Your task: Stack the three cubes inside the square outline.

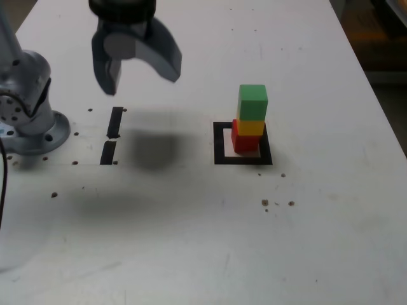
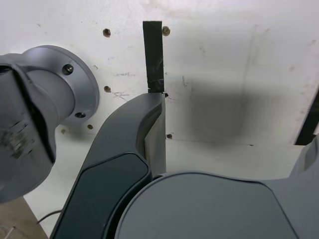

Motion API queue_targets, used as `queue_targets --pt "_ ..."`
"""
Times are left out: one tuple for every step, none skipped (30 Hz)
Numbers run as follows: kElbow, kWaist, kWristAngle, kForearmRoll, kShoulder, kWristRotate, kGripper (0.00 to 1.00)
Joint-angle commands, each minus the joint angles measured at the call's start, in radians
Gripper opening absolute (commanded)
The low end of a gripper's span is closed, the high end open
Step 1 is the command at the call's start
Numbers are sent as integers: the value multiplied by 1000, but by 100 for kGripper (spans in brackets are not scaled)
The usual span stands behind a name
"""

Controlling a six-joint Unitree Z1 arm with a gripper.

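The three cubes stand as one stack in the exterior view: the green cube point(image 1: 253, 101) on top, the yellow cube point(image 1: 250, 127) under it, the red cube point(image 1: 244, 141) at the bottom. The red one rests on the white centre of the square outline point(image 1: 220, 145). My gripper point(image 1: 140, 76) hangs open and empty well above the table, far to the exterior view's left of the stack, over two short black strips. In the wrist view one dark finger point(image 2: 134, 134) shows, and no cube is in sight.
Two short black strips point(image 1: 114, 122) lie end to end on the white table; one strip point(image 2: 153, 55) shows in the wrist view. The arm's grey base point(image 1: 32, 121) stands at the exterior view's left edge. Small screw holes dot the tabletop point(image 1: 191, 241).
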Motion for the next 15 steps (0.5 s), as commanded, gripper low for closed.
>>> queue_targets --pt "168 1 -10 -43 -3 6 100" --pt "188 3 -14 -63 -2 10 100" --pt "204 6 -17 -78 -2 13 100" --pt "215 9 -18 -88 -3 17 100" --pt "225 13 -19 -93 -4 20 100" --pt "232 18 -18 -97 -6 23 100" --pt "239 22 -17 -99 -8 25 100" --pt "246 26 -17 -101 -10 28 100" --pt "253 30 -16 -102 -12 30 100" --pt "260 34 -14 -104 -13 31 100" --pt "266 39 -11 -106 -16 33 100" --pt "272 43 -8 -107 -19 33 100" --pt "278 49 -3 -108 -25 33 100" --pt "283 52 1 -110 -29 34 100" --pt "286 55 5 -113 -32 35 100"
